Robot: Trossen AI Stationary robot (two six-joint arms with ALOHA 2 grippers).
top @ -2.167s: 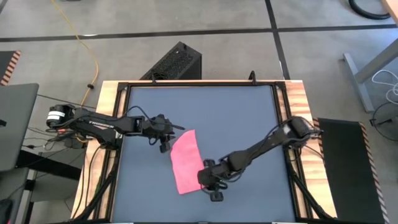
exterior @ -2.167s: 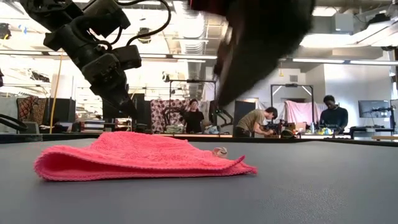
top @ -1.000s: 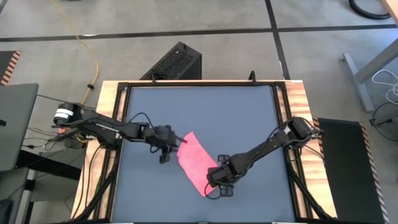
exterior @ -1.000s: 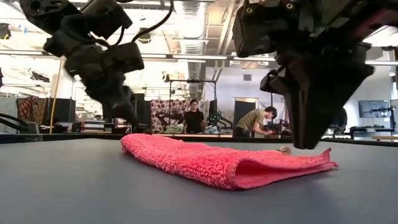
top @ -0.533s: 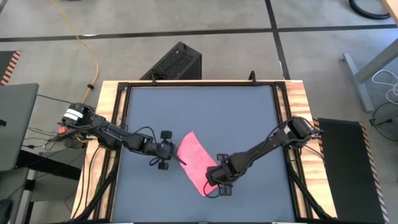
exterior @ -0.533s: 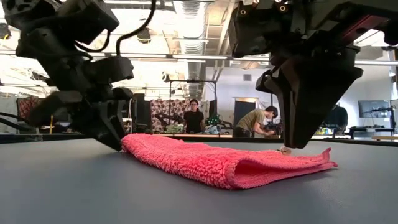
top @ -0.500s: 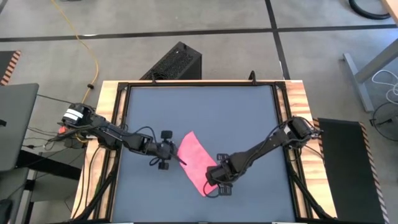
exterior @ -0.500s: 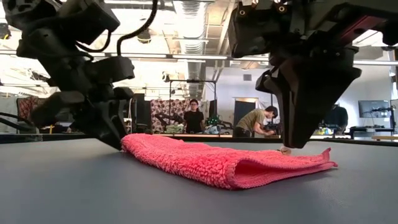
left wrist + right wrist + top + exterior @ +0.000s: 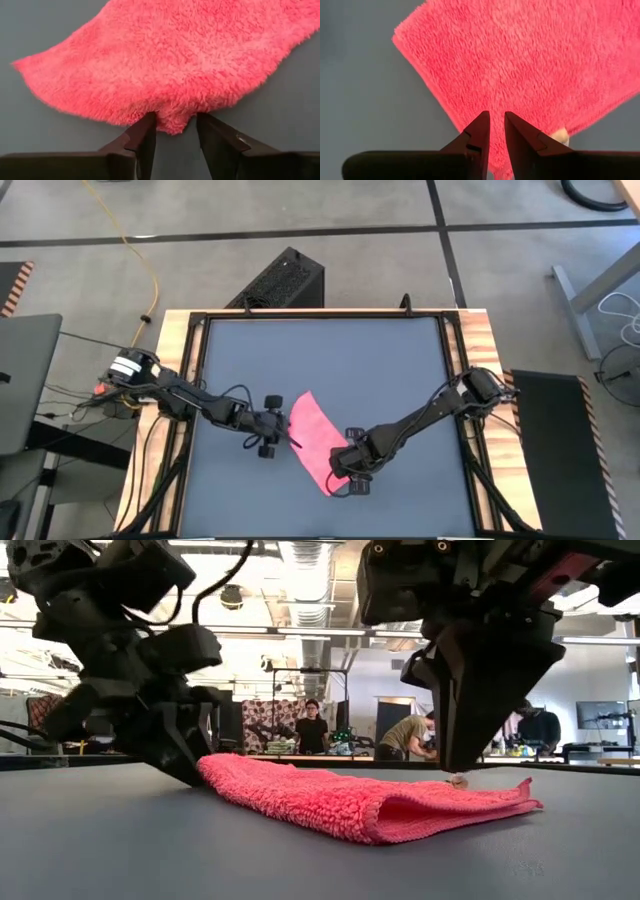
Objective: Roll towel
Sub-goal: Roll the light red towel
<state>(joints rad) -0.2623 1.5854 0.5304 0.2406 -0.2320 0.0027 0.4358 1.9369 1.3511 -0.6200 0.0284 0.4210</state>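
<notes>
The pinkish-red towel [image 9: 318, 442] lies folded into a narrow strip, slanting across the middle of the dark table [image 9: 330, 350]. Its white tag [image 9: 561, 135] sticks out near its near end. My left gripper [image 9: 287, 437] is down at the table by the strip's left long edge, open, with a small bulge of that edge [image 9: 175, 122] between its fingertips. My right gripper [image 9: 347, 470] stands over the strip's near end, part open just above the towel. In the low view the towel [image 9: 340, 805] rests flat, with its folded edge facing the camera. My left gripper's open fingertips [image 9: 147, 122] meet the pile at the towel's left long edge, one on each side of the small bulge. They come slanting down from the table's left. The towel lies flat on the table. My right gripper holds its two fingers part open just over the towel's top [image 9: 496, 107], close to the tag at the near end. The fingers [image 9: 452, 765] point steeply down from above. The towel stays lying on the table.
A black perforated box [image 9: 285, 280] stands on the floor beyond the far edge. Wooden rails [image 9: 175, 360] run along the table's left and right sides. Bare dark tabletop lies all around the towel. People [image 9: 312, 730] work in the room far behind.
My left gripper has come down and toward the near edge, rolling its wrist, until its fingertips reach the towel's left edge at table height. The towel and my right gripper have shifted to the right.
</notes>
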